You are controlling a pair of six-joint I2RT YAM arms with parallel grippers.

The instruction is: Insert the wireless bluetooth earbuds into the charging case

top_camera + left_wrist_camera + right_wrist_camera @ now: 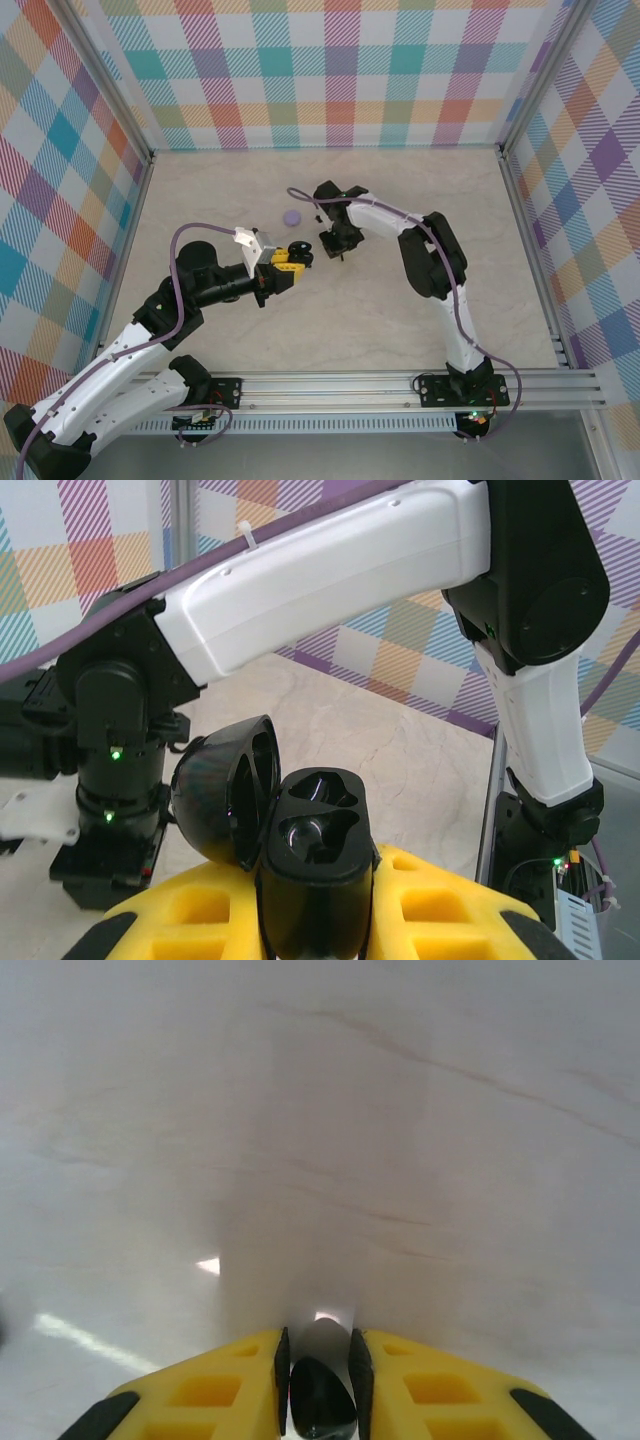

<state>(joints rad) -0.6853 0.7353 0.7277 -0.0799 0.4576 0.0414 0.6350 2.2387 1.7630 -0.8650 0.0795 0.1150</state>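
Wireless bluetooth earbuds (322, 1408): one of them, a tiny glossy black plastic earbud, is pinched between the yellow fingers of the right gripper (320, 1365). Its jaws are closed to a narrow slot on the earbud, above the pale marbled table (400, 1160). In the overhead view the right gripper (336, 246) hangs just beside the left gripper (292, 257). The left gripper (318, 868) is clamped on the sides of the round black hard-shell charging case (315, 845). The case is presented with its hinged lid (225, 800) swung open and two moulded wells (318, 815) exposed. Whether either well is occupied cannot be told through the gloss. A round lavender case (291, 217) rests on the table near the grippers, on their far side; a dark speck (313, 215) beside it is too small to identify. Handling, as judged: the black earbud is very light, rigid and smooth, so it is liable to pivot or squirt out of a pinch. It is best held across the bulb or upper stem, leaving the stem tip free to enter a well. The shaped seat probably admits one orientation only, so forcing it risks a jam.
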